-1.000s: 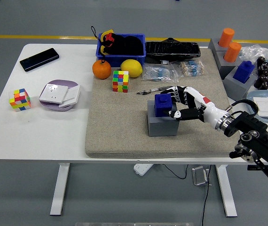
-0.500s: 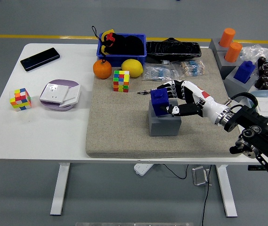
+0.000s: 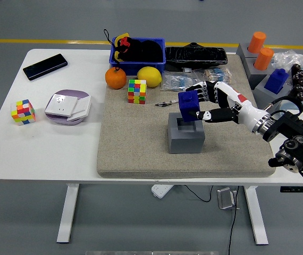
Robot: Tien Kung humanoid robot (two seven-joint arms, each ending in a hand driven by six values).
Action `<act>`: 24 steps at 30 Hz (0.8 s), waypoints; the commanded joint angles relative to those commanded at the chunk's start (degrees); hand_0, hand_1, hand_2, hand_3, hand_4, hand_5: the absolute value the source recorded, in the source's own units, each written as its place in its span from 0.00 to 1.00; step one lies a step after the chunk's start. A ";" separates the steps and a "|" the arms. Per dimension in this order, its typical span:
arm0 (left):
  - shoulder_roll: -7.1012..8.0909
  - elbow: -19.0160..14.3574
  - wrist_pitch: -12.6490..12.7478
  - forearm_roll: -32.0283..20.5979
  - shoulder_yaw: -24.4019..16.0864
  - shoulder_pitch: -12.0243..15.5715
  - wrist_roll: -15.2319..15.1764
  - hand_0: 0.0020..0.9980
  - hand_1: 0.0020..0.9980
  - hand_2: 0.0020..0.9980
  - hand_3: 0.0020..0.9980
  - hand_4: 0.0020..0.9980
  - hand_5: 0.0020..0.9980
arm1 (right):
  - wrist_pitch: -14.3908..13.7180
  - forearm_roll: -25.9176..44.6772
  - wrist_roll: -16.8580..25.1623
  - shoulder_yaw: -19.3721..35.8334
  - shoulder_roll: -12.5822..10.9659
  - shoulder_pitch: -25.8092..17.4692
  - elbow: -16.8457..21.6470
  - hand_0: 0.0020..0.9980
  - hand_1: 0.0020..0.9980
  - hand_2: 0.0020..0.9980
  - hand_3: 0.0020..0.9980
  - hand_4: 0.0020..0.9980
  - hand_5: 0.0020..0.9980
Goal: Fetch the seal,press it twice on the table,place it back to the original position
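The right hand [image 3: 211,103] reaches in from the right edge, its fingers [image 3: 203,91] wrapped around the blue seal [image 3: 188,105], which hangs clear above the grey holder [image 3: 185,134], its lower end over the holder's square socket. The holder stands near the middle of the beige mat [image 3: 135,149] on the white table [image 3: 40,143]. Left of the holder and toward the mat's near edge the fabric lies bare. Behind the seal a pen [image 3: 167,103] and bagged items [image 3: 182,82] crowd the far side, with a Rubik's cube [image 3: 136,91], an orange [image 3: 115,78] and a lemon [image 3: 149,76] further left along the mat's far edge.
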 joint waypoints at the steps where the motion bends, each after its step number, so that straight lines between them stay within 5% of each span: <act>1: 0.00 0.00 0.00 -0.02 0.02 0.02 0.00 0.72 0.70 0.68 0.75 0.69 0.29 | -0.06 -0.07 0.03 0.35 -0.21 -0.13 -0.04 0.68 0.55 0.54 0.60 0.75 0.00; 12: 0.00 0.12 0.05 -0.18 0.44 0.25 0.04 0.72 0.70 0.68 0.75 0.69 0.29 | -0.54 -0.32 0.20 9.28 -3.22 -5.37 -2.19 0.66 0.53 0.54 0.58 0.73 0.00; 24: -0.12 0.09 0.00 0.30 -0.02 0.34 -0.02 0.72 0.70 0.68 0.75 0.69 0.29 | -1.49 -0.27 1.37 12.64 -2.30 -9.97 -6.96 0.66 0.53 0.53 0.58 0.73 0.00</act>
